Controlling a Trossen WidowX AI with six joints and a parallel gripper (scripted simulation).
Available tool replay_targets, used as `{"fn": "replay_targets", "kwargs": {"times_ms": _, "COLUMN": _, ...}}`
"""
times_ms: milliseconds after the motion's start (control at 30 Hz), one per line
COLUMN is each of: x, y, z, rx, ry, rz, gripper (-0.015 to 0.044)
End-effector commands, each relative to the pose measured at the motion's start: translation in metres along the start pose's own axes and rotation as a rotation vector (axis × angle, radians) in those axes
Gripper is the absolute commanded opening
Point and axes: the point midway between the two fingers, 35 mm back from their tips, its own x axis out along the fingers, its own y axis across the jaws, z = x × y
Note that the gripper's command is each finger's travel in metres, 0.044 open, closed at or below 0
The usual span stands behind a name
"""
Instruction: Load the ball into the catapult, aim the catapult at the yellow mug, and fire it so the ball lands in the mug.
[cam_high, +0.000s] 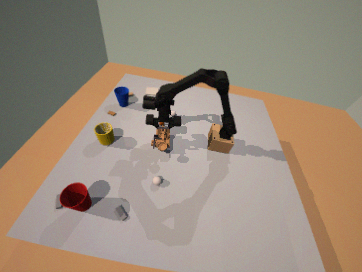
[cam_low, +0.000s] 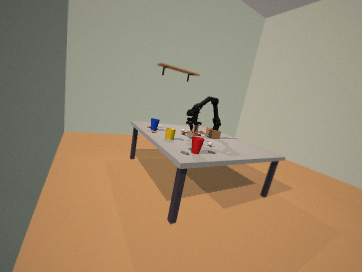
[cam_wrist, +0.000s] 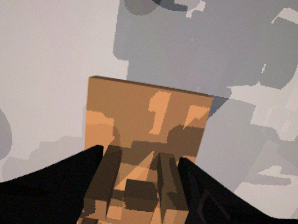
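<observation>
On the grey table (cam_high: 240, 200) (cam_low: 235, 156), between its long edges, your arm (cam_high: 200, 77) (cam_low: 212, 101) reaches down. The yellow mug (cam_high: 104, 134) (cam_low: 170, 134) stands upright near the mug-side edge. You have the jaws (cam_high: 162, 131) closed on the catapult (cam_high: 160, 140) (cam_wrist: 145, 112), light-brown, blocky, its flat base resting beneath two upright walls.
</observation>
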Motion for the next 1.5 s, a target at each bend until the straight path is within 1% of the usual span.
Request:
{"fn": "replay_targets", "kwargs": {"times_ms": 0, "x": -0.004, "y": 0.006, "z": 0.000, "rx": -0.168, "ry": 0.001, "rz": 0.014, "gripper": 0.0000}}
{"fn": "replay_targets", "kwargs": {"times_ms": 433, "x": -0.004, "y": 0.026, "z": -0.001, "rx": -0.565, "ry": -0.001, "rz": 0.017, "gripper": 0.0000}}
{"fn": "replay_targets", "kwargs": {"times_ms": 833, "x": -0.003, "y": 0.029, "z": -0.002, "rx": -0.570, "ry": -0.001, "rz": 0.017, "gripper": 0.0000}}
{"fn": "replay_targets", "kwargs": {"times_ms": 1467, "x": 0.028, "y": 0.031, "z": -0.003, "rx": -0.570, "ry": -0.001, "rz": 0.017, "gripper": 0.0000}}
